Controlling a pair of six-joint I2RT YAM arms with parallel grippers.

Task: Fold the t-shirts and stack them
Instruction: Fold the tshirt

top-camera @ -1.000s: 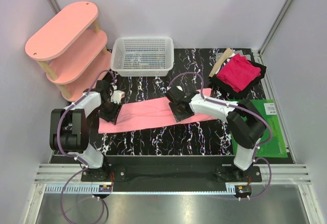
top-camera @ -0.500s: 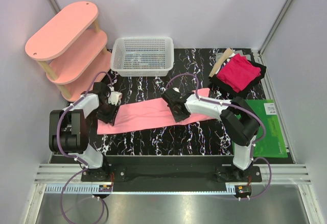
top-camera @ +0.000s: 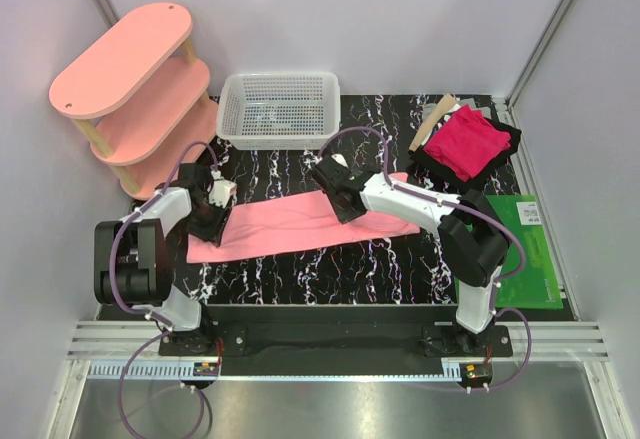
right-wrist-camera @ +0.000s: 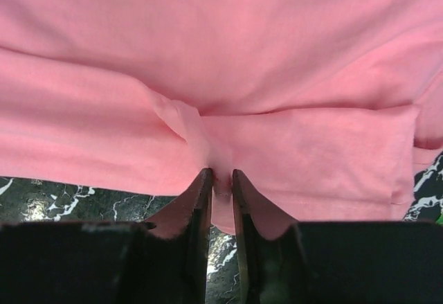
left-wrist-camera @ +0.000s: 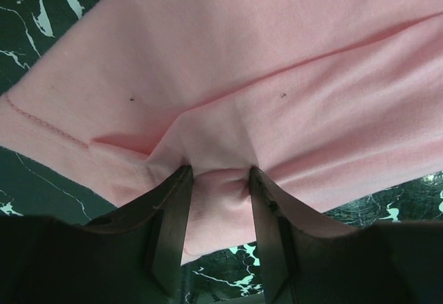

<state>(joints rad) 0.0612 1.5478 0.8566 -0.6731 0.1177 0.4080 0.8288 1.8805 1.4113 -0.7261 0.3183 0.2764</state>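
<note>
The long t-shirt (top-camera: pixel 285 224) lies across the centre of the table (top-camera: pixel 300 274). The left gripper (top-camera: pixel 212 221) sits at its left end. The right gripper (top-camera: pixel 345 209) sits at its front edge, right of centre. The basket (top-camera: pixel 280 141) stands behind it, at upper centre. The shelf unit (top-camera: pixel 125 69) occupies the upper left. The second t-shirt (top-camera: pixel 468 142) rests on a cloth (top-camera: pixel 432 164) at upper right, behind the mat (top-camera: pixel 530 259).

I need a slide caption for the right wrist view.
Right gripper pinches a fold of the salmon-pink t-shirt on the dark marbled table.

High overview, wrist close-ups on t-shirt (top-camera: pixel 285 224)
</note>
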